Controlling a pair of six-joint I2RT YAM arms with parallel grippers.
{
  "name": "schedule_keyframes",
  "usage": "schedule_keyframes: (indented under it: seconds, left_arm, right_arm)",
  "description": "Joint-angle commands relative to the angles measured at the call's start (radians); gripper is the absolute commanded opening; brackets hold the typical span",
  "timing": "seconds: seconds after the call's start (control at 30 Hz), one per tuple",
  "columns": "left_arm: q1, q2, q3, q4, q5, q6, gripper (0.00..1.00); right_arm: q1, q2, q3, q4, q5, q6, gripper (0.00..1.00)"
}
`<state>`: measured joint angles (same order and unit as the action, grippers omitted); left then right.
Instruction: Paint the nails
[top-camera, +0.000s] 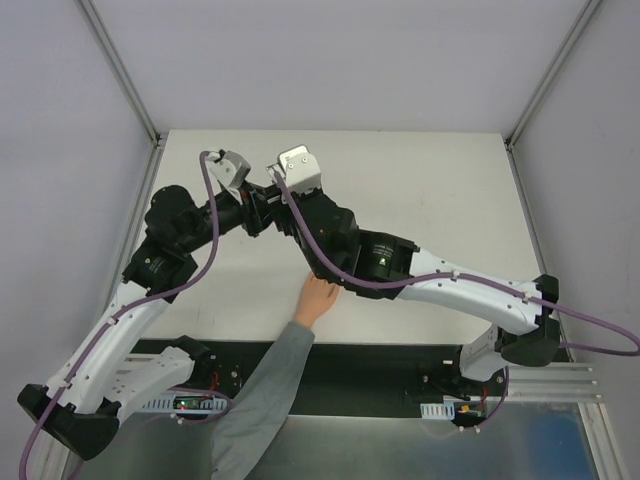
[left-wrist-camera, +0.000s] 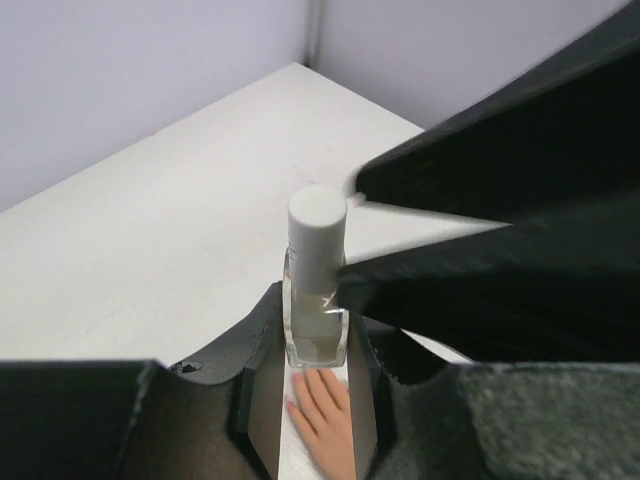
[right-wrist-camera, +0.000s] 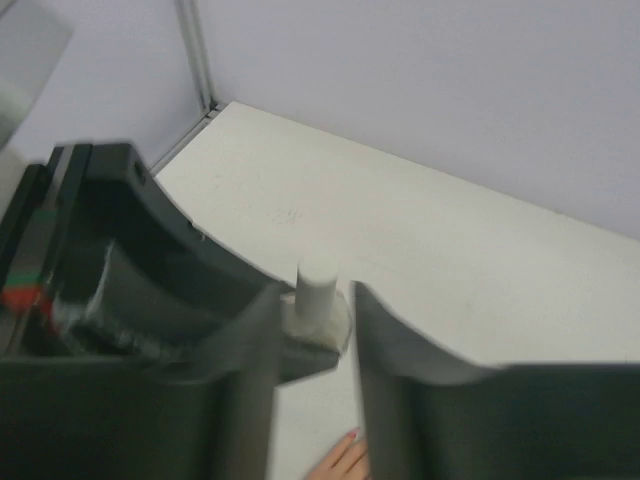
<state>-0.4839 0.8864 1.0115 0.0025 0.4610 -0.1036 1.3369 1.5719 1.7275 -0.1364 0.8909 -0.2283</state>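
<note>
The left gripper (left-wrist-camera: 312, 345) has its two fingers (left-wrist-camera: 258, 400) closed tight on the sides of a small translucent bottle (left-wrist-camera: 316, 315), whose white cap (left-wrist-camera: 317, 235) points up. The glass shows clear liquid; any label or writing on it is too blurred to read. The right gripper (right-wrist-camera: 318, 300) straddles that cap, one finger (right-wrist-camera: 250, 380) on each side and only narrowly apart, but motion blur hides whether they press on it. Beneath the bottle, seen between the left fingers, lies a pale peach hand (left-wrist-camera: 325, 415) flat on the surface, and the nails (left-wrist-camera: 291, 405) at its fingertips show a faint pink. In the top view the hand sits nearer the arm bases than the bottle, its grey sleeve (top-camera: 270, 390) trailing back over the near edge. Around the bottle spreads a plain off-white table (top-camera: 440, 190), matte and lightly scuffed. Beyond it rise pale lilac-grey walls (top-camera: 330, 60) joined by slim metal corner posts (top-camera: 120, 70)
</note>
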Motion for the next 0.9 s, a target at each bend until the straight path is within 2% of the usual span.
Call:
schedule_keyframes:
  seconds: [0.0,0.03,0.07,0.1,0.13,0.17,0.2,0.23,0.27,0.33,0.43,0.53,0.73,0.87]
  left_arm:
    - [0.034,-0.053,-0.016,0.096,-0.018,-0.038,0.0]
    - [0.034,-0.064,-0.013,0.079,0.095,-0.042,0.0]
    - [0.034,-0.067,-0.011,0.073,0.166,-0.047,0.0]
    - [0.034,-0.072,-0.01,0.067,0.224,-0.047,0.0]
    - [0.034,-0.079,-0.01,0.06,0.282,-0.05,0.0]
    - [0.036,-0.087,-0.014,0.06,0.398,-0.051,0.0]
    - [0.036,-0.104,-0.028,0.063,0.451,-0.048,0.0]
    - [0.036,-0.109,-0.036,0.068,0.514,-0.053,0.0]
    - [0.036,-0.11,-0.037,0.076,0.616,-0.054,0.0]
    - [0.034,-0.106,-0.04,0.08,0.704,-0.087,0.0]
    - [0.034,-0.101,-0.036,0.106,0.826,-0.14,0.0]
    - [0.034,-0.107,-0.025,0.126,0.898,-0.168,0.0]
    - [0.034,-0.113,-0.008,0.163,0.953,-0.212,0.0]
    - [0.034,-0.115,-0.01,0.188,0.967,-0.235,0.0]
  right_arm:
    - [0.036,-0.085,0.015,-0.091,-0.156,-0.188,0.54]
    - [0.016,-0.128,0.009,-0.132,-0.296,-0.201,0.59]
    - [0.001,-0.15,0.001,-0.159,-0.379,-0.207,0.69]
    - [-0.017,-0.176,-0.003,-0.189,-0.468,-0.206,0.72]
    - [-0.065,-0.199,-0.012,-0.234,-0.66,-0.194,0.73]
    - [-0.094,-0.248,-0.023,-0.247,-0.766,-0.184,0.76]
    - [-0.128,-0.271,-0.049,-0.256,-0.884,-0.175,0.78]
    - [-0.206,-0.286,-0.058,-0.27,-1.175,-0.166,0.79]
    - [-0.237,-0.317,-0.071,-0.27,-1.289,-0.167,0.8]
    - [-0.298,-0.332,-0.089,-0.29,-1.52,-0.201,0.82]
    - [-0.352,-0.326,-0.077,-0.312,-1.724,-0.221,0.82]
    - [-0.386,-0.302,-0.054,-0.293,-1.838,-0.203,0.78]
    - [-0.418,-0.228,-0.043,-0.119,-2.009,-0.063,0.65]
    - [-0.42,-0.171,-0.006,-0.088,-2.046,-0.016,0.57]
